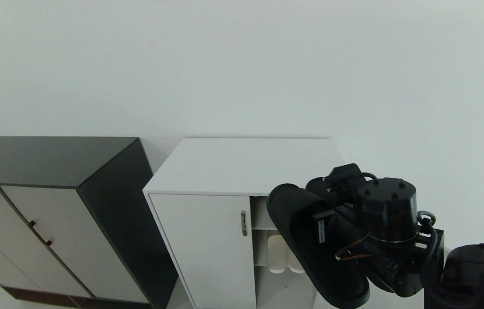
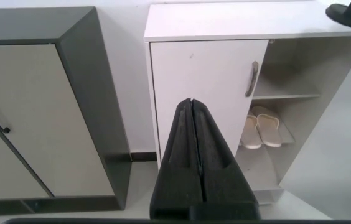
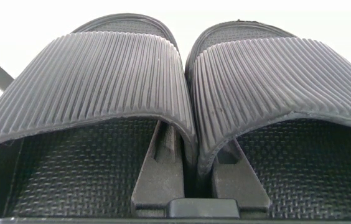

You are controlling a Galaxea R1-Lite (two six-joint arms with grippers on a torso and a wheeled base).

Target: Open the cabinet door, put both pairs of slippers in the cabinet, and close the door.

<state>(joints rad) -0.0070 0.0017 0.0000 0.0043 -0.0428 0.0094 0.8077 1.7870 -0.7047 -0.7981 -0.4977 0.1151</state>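
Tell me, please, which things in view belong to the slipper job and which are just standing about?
In the job: white cabinet, its right side open; white slippers on a shelf inside; black slippers, clamped in the right tool.
Standing about: dark cabinet beside it; left tool, shut and empty.

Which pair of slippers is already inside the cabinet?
The white pair, on a shelf of the open cabinet; the black pair is held by the right gripper.
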